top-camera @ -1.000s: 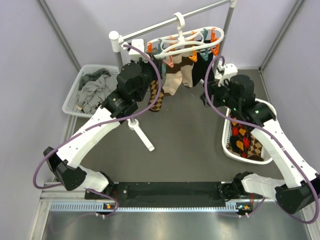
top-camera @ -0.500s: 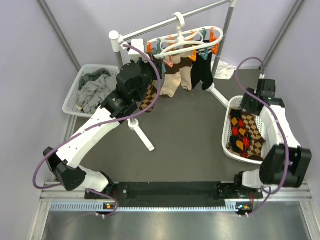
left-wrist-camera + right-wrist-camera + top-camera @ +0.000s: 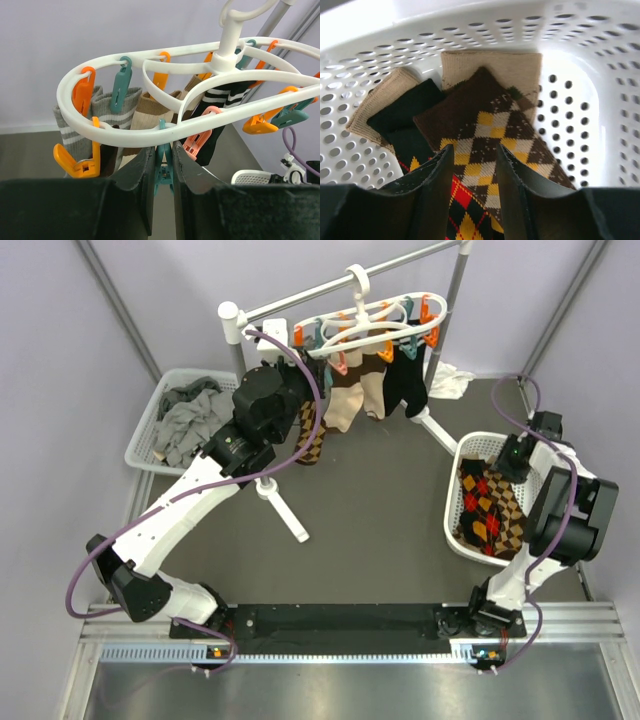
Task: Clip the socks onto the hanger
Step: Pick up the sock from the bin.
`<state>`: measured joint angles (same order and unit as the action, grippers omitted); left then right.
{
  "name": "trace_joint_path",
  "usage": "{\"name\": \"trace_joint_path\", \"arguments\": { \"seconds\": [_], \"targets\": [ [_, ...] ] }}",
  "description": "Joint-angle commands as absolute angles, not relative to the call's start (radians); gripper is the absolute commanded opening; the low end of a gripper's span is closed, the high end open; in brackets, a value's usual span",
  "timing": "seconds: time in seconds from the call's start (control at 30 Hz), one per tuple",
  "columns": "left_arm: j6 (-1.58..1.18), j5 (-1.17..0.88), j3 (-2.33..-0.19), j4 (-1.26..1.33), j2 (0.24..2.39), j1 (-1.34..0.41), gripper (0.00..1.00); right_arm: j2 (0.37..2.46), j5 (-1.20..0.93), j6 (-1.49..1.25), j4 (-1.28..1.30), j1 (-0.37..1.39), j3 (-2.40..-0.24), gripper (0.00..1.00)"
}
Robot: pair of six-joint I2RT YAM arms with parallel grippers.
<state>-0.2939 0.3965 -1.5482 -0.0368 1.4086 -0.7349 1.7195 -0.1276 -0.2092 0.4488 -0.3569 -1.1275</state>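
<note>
The white oval hanger [image 3: 357, 290] hangs from the rail with orange and teal clips; it fills the left wrist view [image 3: 120, 136]. My left gripper [image 3: 297, 390] is at its near rim, shut on a teal clip [image 3: 164, 167] between its fingertips [image 3: 162, 150]. An argyle sock [image 3: 312, 435] hangs just below this gripper; its top is hidden. Beige and black socks [image 3: 345, 400] hang on other clips. My right gripper [image 3: 520, 452] is open and empty, low over several argyle socks [image 3: 490, 510] in the white basket [image 3: 448, 515]. In the right wrist view its jaws [image 3: 475, 150] straddle a brown argyle sock [image 3: 485, 127].
A white basket of plain grey socks [image 3: 180, 425] stands at the back left. The white-and-silver rail stand has a post [image 3: 232, 315] and a foot [image 3: 285, 510] reaching toward the table's middle. A white cloth [image 3: 450, 380] lies at the back right. The basket wall [image 3: 470, 30] surrounds the right gripper.
My right arm has swung from beside the hanger out to the right and down into the basket of argyle socks. The left arm has held its place at the clip.
</note>
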Motion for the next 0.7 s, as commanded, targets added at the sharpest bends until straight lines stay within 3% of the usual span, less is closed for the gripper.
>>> {"name": "trace_joint_path", "arguments": {
  "seconds": [0.0, 0.2, 0.43, 0.67],
  "targets": [
    [-0.307, 0.38, -1.543, -0.008, 1.373, -0.735, 0.17, 1.749, -0.209, -0.176, 0.38, -0.362, -1.175, 0.38],
    [-0.31, 0.38, -1.545, -0.014, 1.371, -0.736, 0.17, 1.799, -0.206, -0.169, 0.364, -0.362, -1.172, 0.36],
    [-0.308, 0.387, -1.548, -0.025, 1.368, -0.736, 0.17, 1.775, -0.212, -0.176, 0.354, -0.362, -1.118, 0.12],
    [-0.308, 0.399, -1.546, -0.028, 1.358, -0.735, 0.17, 1.623, -0.192, -0.204, 0.379, -0.362, -1.078, 0.08]
  ]
}}
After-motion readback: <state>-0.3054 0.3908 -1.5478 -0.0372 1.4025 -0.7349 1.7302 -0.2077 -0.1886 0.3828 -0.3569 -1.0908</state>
